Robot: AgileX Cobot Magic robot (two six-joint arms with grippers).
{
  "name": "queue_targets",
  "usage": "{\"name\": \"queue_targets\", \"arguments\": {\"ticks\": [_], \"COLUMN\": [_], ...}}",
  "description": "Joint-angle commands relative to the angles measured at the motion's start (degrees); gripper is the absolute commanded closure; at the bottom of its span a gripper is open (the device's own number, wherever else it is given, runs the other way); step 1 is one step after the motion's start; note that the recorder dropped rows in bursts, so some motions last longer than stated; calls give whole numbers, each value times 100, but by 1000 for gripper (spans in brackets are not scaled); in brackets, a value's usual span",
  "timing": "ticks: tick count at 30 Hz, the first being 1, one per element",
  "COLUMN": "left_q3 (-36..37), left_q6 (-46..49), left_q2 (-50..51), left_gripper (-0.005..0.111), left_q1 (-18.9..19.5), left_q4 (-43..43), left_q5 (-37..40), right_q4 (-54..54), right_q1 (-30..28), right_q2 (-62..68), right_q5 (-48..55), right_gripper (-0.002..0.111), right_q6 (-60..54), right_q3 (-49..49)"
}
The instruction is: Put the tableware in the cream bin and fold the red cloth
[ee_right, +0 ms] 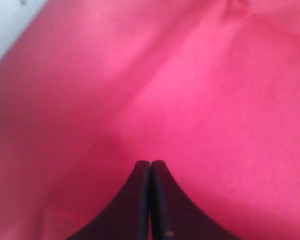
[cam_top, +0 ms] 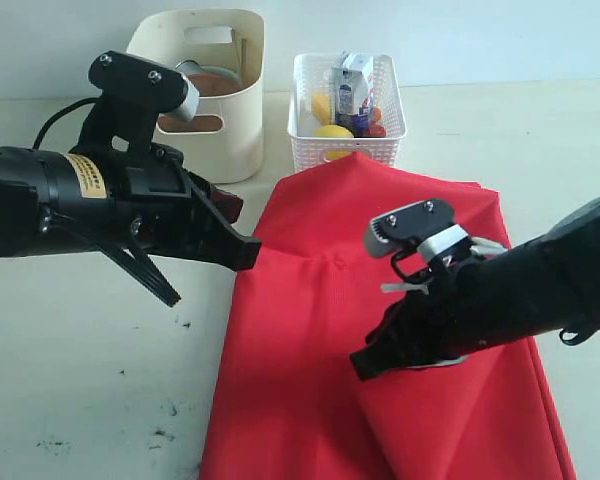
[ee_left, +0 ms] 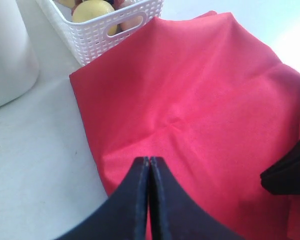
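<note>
Left arm matte black, bulky casing; yellow label on side, dark print too small to read; black cable looping off rear; black camera mount at wrist, two silver screws on top, grey cylinder at its end; left gripper black, smooth tapered fingers; ridged black bar below it; right arm matte black; grey mount with two screws; white tie at wrist; thin dark cord hanging under arm; right gripper black, tapered fingers.

Red cloth cut off at lower edge, cream bin contents mostly hidden — behind its wall
</note>
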Motion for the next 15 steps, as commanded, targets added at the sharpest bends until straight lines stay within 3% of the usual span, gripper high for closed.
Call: {"name": "queue_targets", "arguments": {"ticks": [1, 9, 15], "left_q3": [20, 20, 20], "left_q6": [22, 22, 22], "left_q2": [-63, -63, -63], "left_gripper": [104, 104, 104], "left_q1": [19, 19, 19], "left_q4": [16, 16, 16], "left_q5": [-39, -39, -39], "right_q4": [-1126, -5300, -7784], "right_q1": [1, 1, 1], "right_q2": [56, -1550, -3083], "right_q5": [-47, -128, -542], "right_gripper": [108, 108, 108], "right_q6": [856, 5419, 8562], "right_q3": [109, 1032, 1658]}}
